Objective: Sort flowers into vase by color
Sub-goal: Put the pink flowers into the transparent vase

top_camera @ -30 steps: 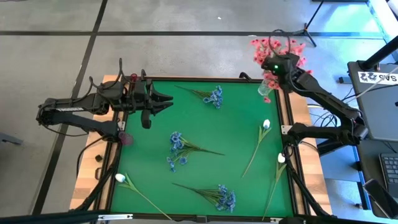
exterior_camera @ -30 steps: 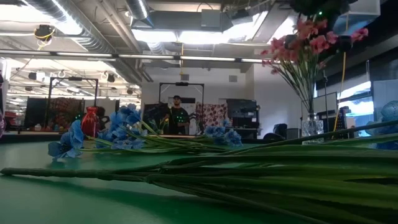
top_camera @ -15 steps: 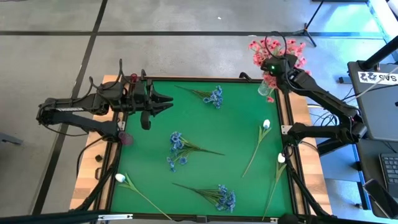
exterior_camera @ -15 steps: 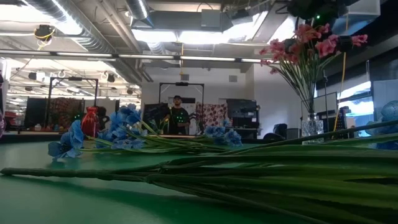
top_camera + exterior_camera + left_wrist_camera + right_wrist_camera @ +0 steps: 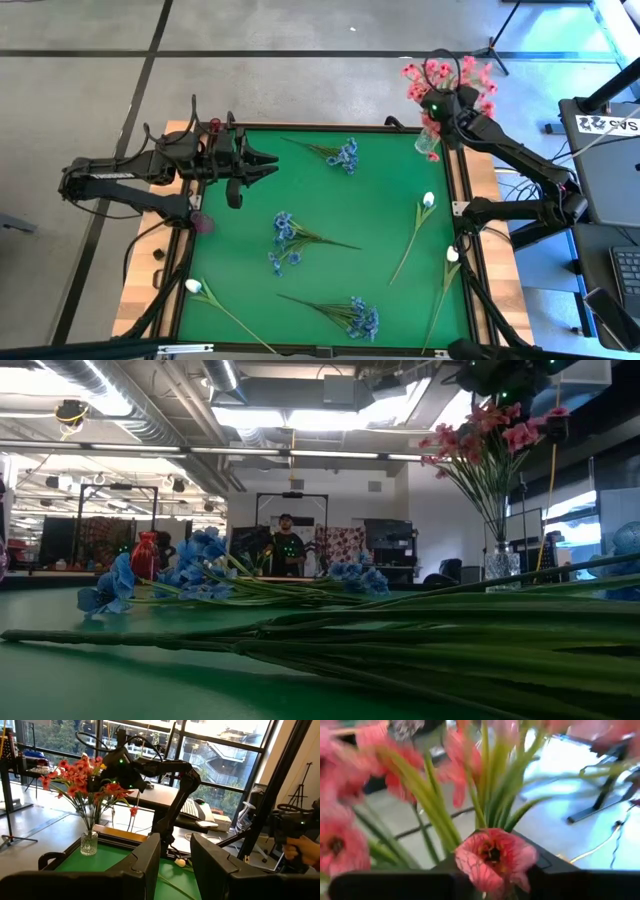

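We are resting our left gripper [image 5: 270, 163] at the mat's [image 5: 380, 250] far left edge, fingers apart and empty. Working rightward, blue sprigs [image 5: 290, 240] and white buds [image 5: 428, 199] are lying scattered on the green, none yet in a vase. At the far right corner our right gripper [image 5: 440, 103] is hanging over the pink flowers [image 5: 447, 78] standing in the glass vase [image 5: 430, 143]; we cannot tell its fingers. We judge pink done, blue and white remaining.

A person [image 5: 286, 546] stands in the room beyond the green table [image 5: 390, 210].
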### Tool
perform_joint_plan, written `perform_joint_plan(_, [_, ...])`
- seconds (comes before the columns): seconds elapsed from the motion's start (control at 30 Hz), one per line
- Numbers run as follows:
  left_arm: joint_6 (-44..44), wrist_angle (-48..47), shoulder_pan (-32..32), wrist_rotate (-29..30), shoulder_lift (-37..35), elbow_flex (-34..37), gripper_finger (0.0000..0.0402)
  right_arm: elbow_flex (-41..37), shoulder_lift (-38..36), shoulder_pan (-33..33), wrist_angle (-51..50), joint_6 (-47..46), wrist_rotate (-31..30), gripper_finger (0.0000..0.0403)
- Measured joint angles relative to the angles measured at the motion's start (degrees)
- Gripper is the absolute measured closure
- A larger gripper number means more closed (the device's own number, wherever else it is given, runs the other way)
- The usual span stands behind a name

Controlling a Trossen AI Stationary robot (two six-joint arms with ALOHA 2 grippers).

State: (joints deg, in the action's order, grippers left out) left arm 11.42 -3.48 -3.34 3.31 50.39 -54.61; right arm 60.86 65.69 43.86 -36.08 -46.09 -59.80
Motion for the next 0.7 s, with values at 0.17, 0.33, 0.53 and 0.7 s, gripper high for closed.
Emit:
perform_joint_plan(0.17, [0.0,0.0,0.0,0.0,0.0,0.0,0.0297,-0.3,-0.2,-3.7,2.3,1.1,-7.5,0.0266])
perform_joint_plan(0.33, [0.0,0.0,0.0,0.0,0.0,0.0,0.0297,-3.6,-0.3,-6.4,10.5,7.1,-9.0,0.0248])
perform_joint_plan(0.53, [0.4,0.0,0.0,0.0,0.0,0.0,0.0297,-5.2,-0.6,-7.1,19.1,13.9,-13.3,0.0247])
perform_joint_plan(0.7, [0.4,0.0,0.0,0.0,0.0,0.0,0.0297,-5.2,-0.6,-7.1,27.6,22.8,-14.6,0.0246])
